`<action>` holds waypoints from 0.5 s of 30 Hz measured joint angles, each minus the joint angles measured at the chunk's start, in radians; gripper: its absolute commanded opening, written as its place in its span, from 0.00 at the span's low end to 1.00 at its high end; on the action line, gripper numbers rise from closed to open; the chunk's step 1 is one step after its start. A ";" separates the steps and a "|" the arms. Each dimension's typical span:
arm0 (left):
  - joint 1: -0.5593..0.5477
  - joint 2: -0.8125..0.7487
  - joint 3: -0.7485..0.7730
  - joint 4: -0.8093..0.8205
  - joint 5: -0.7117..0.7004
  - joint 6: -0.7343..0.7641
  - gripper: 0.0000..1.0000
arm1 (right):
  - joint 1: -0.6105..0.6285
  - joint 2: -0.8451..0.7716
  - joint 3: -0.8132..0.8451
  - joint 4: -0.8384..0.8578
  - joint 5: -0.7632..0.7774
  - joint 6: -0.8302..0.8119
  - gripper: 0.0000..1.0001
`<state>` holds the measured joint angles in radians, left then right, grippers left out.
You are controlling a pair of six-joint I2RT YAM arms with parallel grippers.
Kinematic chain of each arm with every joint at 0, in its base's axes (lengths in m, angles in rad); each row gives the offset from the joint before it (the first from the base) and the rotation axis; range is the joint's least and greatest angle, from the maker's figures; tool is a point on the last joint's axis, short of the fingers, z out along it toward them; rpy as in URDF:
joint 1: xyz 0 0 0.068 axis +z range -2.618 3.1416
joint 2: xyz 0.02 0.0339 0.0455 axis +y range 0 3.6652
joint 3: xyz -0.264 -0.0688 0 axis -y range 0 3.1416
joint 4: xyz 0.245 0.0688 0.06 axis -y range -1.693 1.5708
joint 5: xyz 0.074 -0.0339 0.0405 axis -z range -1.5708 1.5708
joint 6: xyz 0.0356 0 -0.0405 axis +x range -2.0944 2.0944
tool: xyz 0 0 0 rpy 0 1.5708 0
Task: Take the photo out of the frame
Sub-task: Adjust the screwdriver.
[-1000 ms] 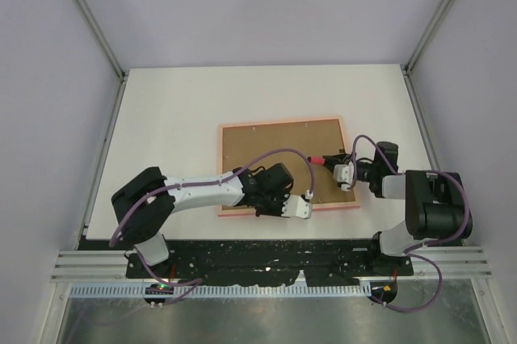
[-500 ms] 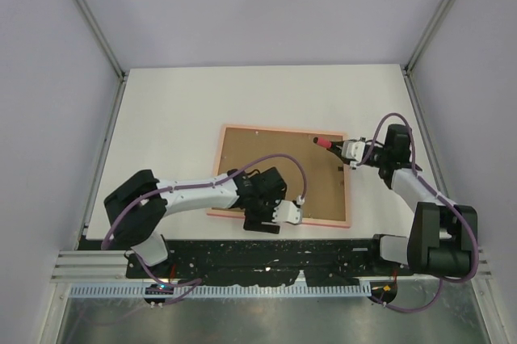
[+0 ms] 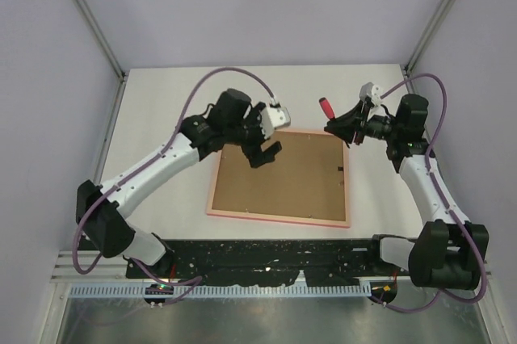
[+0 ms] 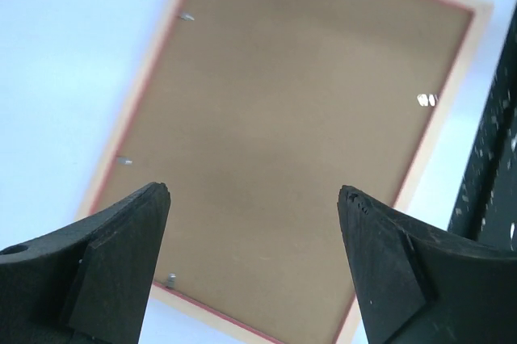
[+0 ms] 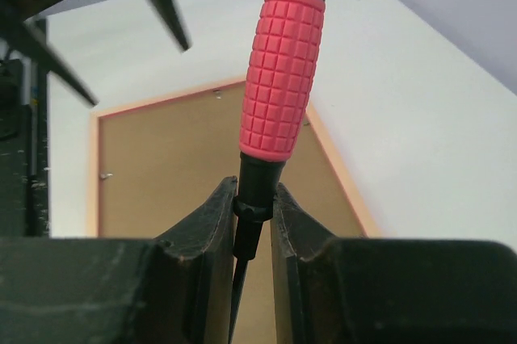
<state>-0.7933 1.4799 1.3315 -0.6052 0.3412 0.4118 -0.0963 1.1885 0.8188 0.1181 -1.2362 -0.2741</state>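
Top external view: one frame lies back side up on the white table, with one brown backing board filling it; the photo cannot be seen. Five small metal tabs sit along the board's rim. The frame's near edge is close to the black base rail, and bare table shows to the left, right and far side. The left gripper hangs wide apart over the far left corner. The right gripper is clamped on one red-handled screwdriver. Half a second ago both grippers were lower; the frame has stayed in place.
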 measured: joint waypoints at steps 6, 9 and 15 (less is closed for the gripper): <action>0.152 -0.019 0.122 0.033 0.100 -0.143 0.89 | 0.149 -0.065 0.021 -0.128 -0.023 0.037 0.08; 0.151 -0.026 0.122 0.027 0.195 -0.184 0.90 | 0.204 -0.087 0.015 -0.165 -0.034 0.039 0.08; 0.146 -0.030 0.103 0.066 0.385 -0.327 0.93 | 0.214 -0.068 -0.073 0.122 -0.005 0.409 0.08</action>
<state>-0.6468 1.4502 1.4345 -0.5396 0.7258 0.0853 0.1181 1.1210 0.7456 0.2401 -1.2407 0.1349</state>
